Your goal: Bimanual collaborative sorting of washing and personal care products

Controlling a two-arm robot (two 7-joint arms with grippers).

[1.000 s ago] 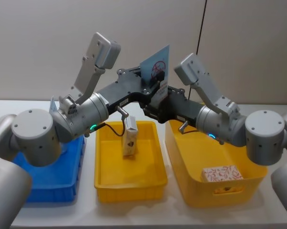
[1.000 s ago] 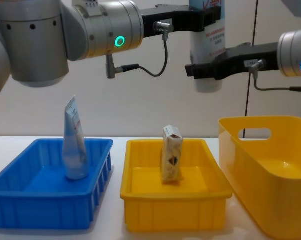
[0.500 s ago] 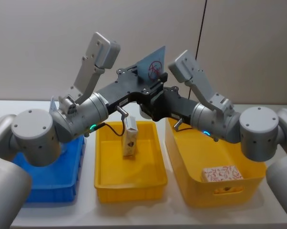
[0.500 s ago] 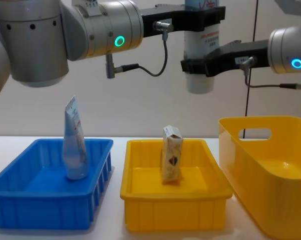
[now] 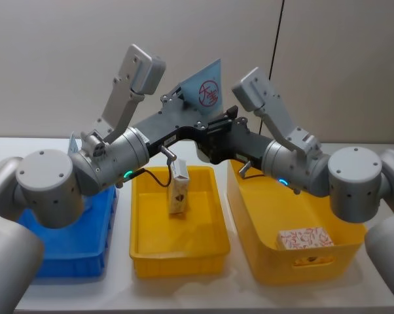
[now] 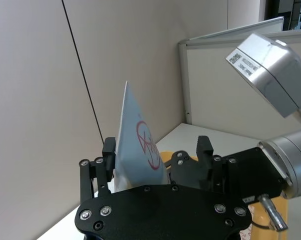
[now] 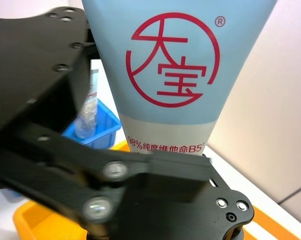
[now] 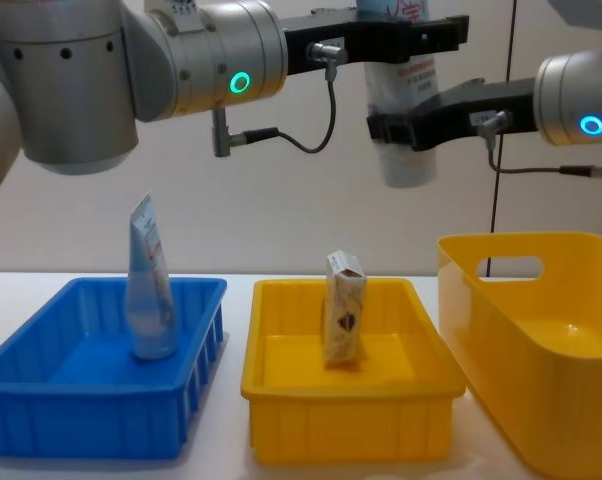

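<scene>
Upper centre: left gripper [image 8: 406, 35] and right gripper [image 8: 406, 128] are crowding one raised pouch [image 8: 404, 105], blocking passage between arms. Below, a carton [image 8: 344, 308] is standing mid yellow tray [image 8: 346, 398]; another pouch [image 8: 148, 282] is occupying the blue bin [image 8: 41, 400]. Air above the bins is staying open.

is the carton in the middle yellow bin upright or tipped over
Upright. The carton stands on its base on the bin floor, gable top up, leaning on nothing; the head view shows the same.
</scene>
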